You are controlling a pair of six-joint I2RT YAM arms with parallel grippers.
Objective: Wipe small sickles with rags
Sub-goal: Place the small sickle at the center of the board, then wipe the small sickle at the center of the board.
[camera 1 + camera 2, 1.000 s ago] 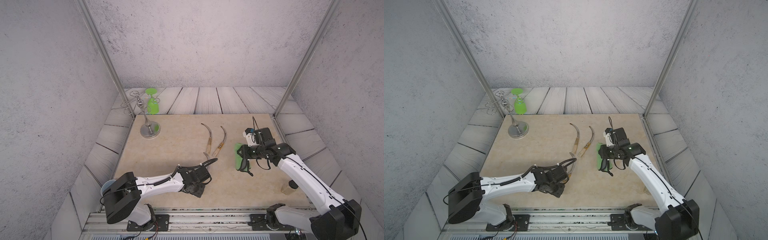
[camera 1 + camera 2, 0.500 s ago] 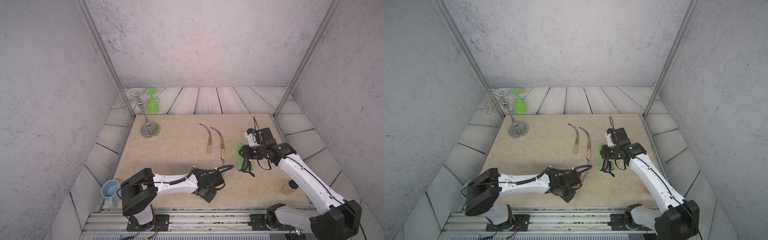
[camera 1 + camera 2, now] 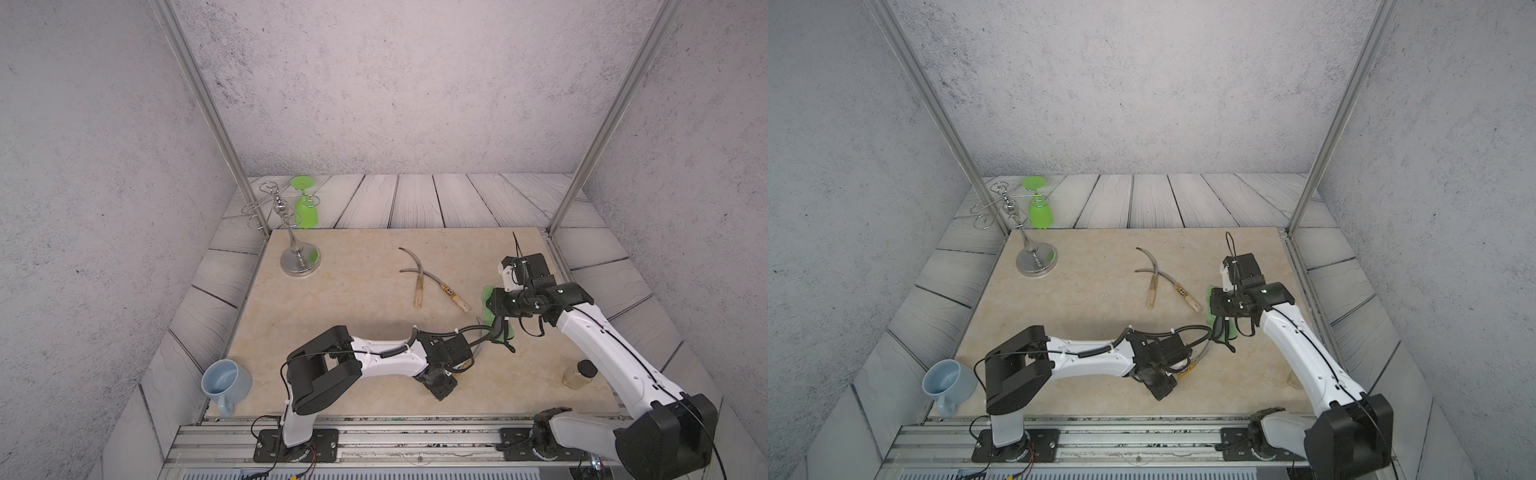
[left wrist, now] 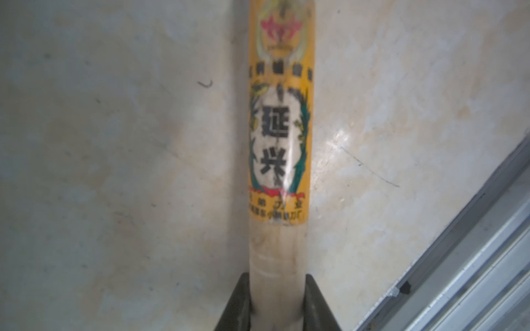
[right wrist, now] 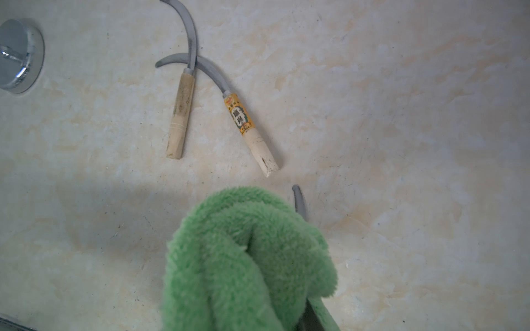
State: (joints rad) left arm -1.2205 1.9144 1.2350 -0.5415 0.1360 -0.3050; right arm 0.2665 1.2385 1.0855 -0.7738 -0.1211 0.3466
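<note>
My left gripper [image 3: 455, 368] [image 4: 276, 282] is shut on the pale end of a small sickle's handle [image 4: 278, 258], just below its orange label [image 4: 279, 129]. That sickle's grey blade [image 3: 482, 343] [image 3: 1204, 353] curves up toward the rag, and its tip [image 5: 298, 200] pokes out beside the cloth; I cannot tell whether they touch. The bunched green fuzzy rag [image 3: 485, 296] [image 5: 246, 258] is held in my right gripper [image 3: 497, 322], which is shut on it with its jaws mostly hidden. Two more sickles lie with blades crossed mid-table, one plain-handled [image 3: 419, 291] [image 5: 180, 120] and one labelled [image 3: 451, 293] [image 5: 246, 129].
A chrome glass stand [image 3: 300, 259] sits at the back left with a green upside-down glass [image 3: 305, 212] hanging on it. A blue mug [image 3: 226, 380] stands at the front left. By my right arm is a small black-lidded jar [image 3: 579, 374]. A metal rail [image 3: 374, 432] runs along the front.
My left arm has carried its sickle rightward until the blade reaches the rag. The labelled sickle on the table has turned, so the two blades now cross. The right arm has barely moved.
</note>
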